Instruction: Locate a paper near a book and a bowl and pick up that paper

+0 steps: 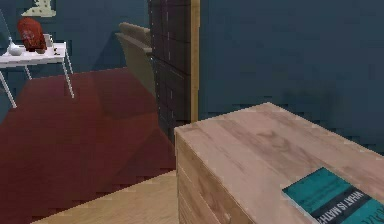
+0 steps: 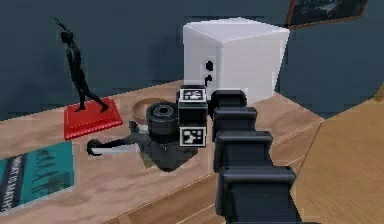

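Observation:
On the wooden tabletop (image 2: 300, 130) lies a teal book (image 2: 35, 175), which also lies at the forward view's lower right (image 1: 335, 200). A brown bowl-like round thing (image 2: 140, 104) sits behind the gripper's dark body. My arm rises from the bottom edge, ending in two marked white squares (image 2: 192, 116). The gripper (image 2: 100, 147) reaches left from there, its thin fingers low over the wood, just in front of a red slab (image 2: 92, 121). I cannot tell whether it holds anything.
A black figure statue (image 2: 75, 65) stands on the red slab. A large white box (image 2: 240, 55) stands at the tabletop's back, with a framed picture (image 2: 325, 10) on the wall. In the forward view, a small white table (image 1: 35, 52) carries a red object, and a dark shelf unit (image 1: 170, 60) rises beyond.

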Robot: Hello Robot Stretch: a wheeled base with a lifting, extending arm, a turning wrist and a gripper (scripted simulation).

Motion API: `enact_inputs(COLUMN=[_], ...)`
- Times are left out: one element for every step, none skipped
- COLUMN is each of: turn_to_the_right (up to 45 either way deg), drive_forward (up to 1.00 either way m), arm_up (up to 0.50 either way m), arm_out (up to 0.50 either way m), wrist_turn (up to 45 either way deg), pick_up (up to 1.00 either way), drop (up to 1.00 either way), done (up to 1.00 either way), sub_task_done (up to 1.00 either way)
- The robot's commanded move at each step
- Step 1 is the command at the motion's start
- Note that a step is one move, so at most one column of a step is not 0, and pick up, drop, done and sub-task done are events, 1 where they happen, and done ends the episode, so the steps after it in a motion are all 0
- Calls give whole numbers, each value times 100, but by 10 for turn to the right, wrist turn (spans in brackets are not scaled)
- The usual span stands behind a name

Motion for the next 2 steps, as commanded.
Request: enact_inputs(turn_to_the_right=[0, 0], drive_forward=[0, 0], arm_up=[0, -12], arm_out=[0, 0], wrist_turn=[120, 0], pick_up=[0, 0], drop=[0, 0], done=[0, 0], sub_task_done=[0, 0])
